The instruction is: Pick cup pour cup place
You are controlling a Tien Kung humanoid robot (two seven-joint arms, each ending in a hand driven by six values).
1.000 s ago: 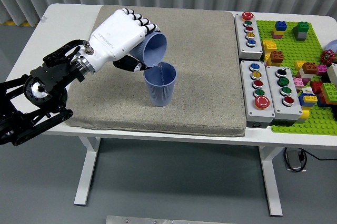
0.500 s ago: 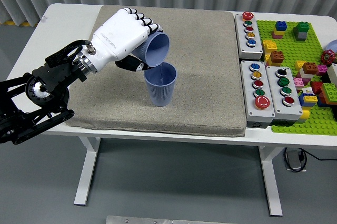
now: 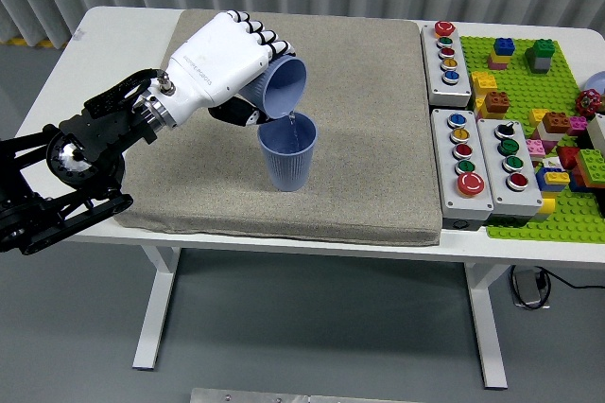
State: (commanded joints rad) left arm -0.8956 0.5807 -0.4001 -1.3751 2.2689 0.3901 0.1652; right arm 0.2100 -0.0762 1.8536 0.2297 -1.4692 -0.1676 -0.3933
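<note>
My left hand [image 3: 248, 70], white with black finger joints, is shut on a blue ribbed cup [image 3: 282, 87]. That cup is tipped on its side with its mouth facing right and down. A thin stream of water runs from its lower lip into a second blue ribbed cup [image 3: 287, 154], which stands upright on the grey mat [image 3: 369, 138] just below and to the right of the hand. My right arm is out of view.
Three grey button boxes [image 3: 463, 152] with coloured buttons lie right of the mat. A green baseplate [image 3: 529, 138] with several loose bricks fills the table's right end. The white table [image 3: 113, 43] shows bare at the left.
The held cup has risen slightly and shifted a little right, staying tipped over the standing cup. The forearm has lifted with it.
</note>
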